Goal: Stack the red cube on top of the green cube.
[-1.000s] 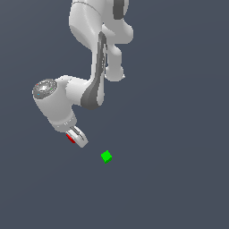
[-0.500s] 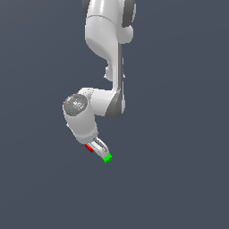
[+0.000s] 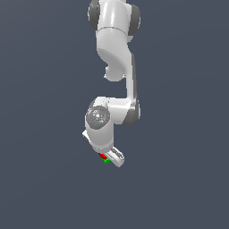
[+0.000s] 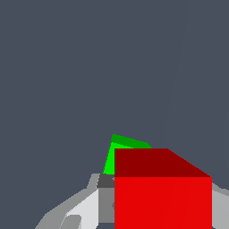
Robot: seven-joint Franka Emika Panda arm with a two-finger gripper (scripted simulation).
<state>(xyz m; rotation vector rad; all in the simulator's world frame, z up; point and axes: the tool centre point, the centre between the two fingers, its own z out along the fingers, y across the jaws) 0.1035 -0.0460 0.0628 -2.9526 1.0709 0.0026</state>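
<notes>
Moved over green cube (image 3: pixel 106 161); hand (image 3: pixel 110 159) grips red cube (image 3: pixel 103 156).

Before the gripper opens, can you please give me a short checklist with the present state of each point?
1. red cube is between the fingers of the gripper: ok, it fills the wrist view close to the camera.
2. green cube is under or just past the red cube: ok, it peeks out behind it in both views.
3. Cubes centred one over the other: cannot tell, the green cube shows offset to one side in the wrist view.
4. Red cube touches the green cube: cannot tell.
5. Cube edges aligned: not ok, the green cube looks rotated.
</notes>
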